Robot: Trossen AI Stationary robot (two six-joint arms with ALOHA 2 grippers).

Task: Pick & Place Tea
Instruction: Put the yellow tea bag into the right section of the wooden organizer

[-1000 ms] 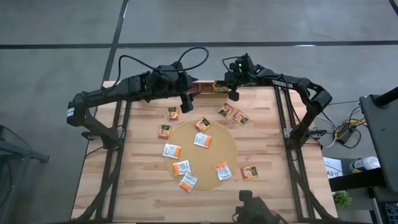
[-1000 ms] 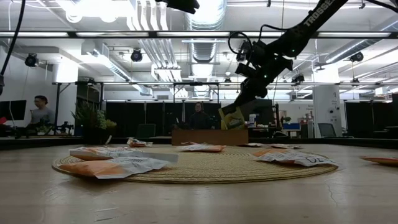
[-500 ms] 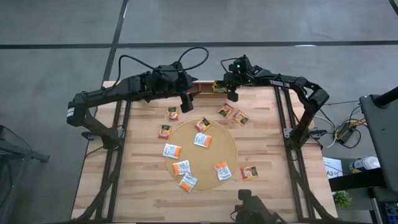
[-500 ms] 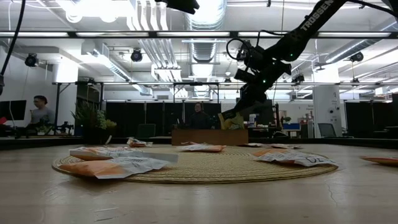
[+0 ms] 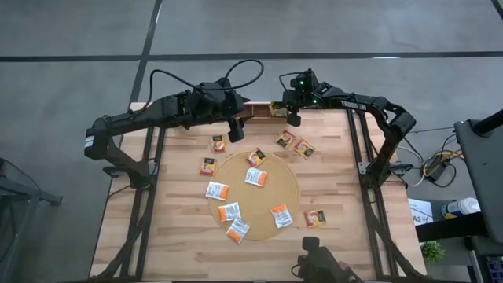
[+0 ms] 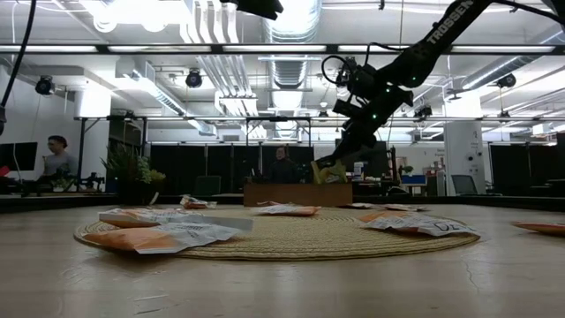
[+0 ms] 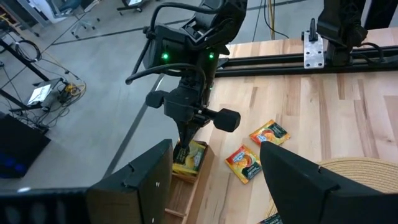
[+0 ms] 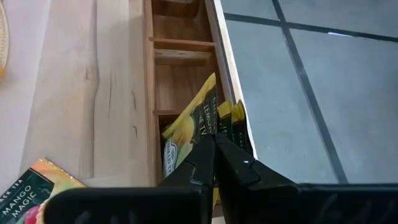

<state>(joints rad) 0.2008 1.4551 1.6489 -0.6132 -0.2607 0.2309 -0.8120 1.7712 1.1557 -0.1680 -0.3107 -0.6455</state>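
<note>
My right gripper (image 8: pixel 214 146) is shut on a dark green and yellow tea sachet (image 8: pixel 189 127) over the wooden compartment tray (image 8: pixel 180 46) at the table's far edge (image 5: pixel 255 108). The left wrist view shows the sachet (image 7: pixel 189 157) reaching down into the tray's end compartment. More yellow sachets (image 8: pixel 233 118) stand beside it. My left gripper (image 5: pixel 236 130) hovers open above the table, near the tray, with nothing between its fingers. Several orange and white tea sachets (image 5: pixel 255 177) lie flat on the round tan mat (image 5: pixel 259 200) and around it. My right gripper pinches the sachet's upper edge (image 8: pixel 208 124) between its two shut fingers. The fingers slant down from the table's right side toward the tray. The sachet hangs tilted below them, its lower part inside the tray's compartment (image 7: pixel 186 165); whether it rests on the bottom, I cannot tell.
Two orange sachets (image 5: pixel 294 143) lie on bare wood just near of the tray, two others (image 5: pixel 213 154) left of the mat and one (image 5: pixel 315 218) at the near right. People sit in the room beyond the table (image 6: pixel 57 159).
My right gripper has tipped slightly and sunk a little toward the tray, and the sachet now hangs flatter and lower over the compartment than a second ago. Over the last half second it has moved only slightly.
</note>
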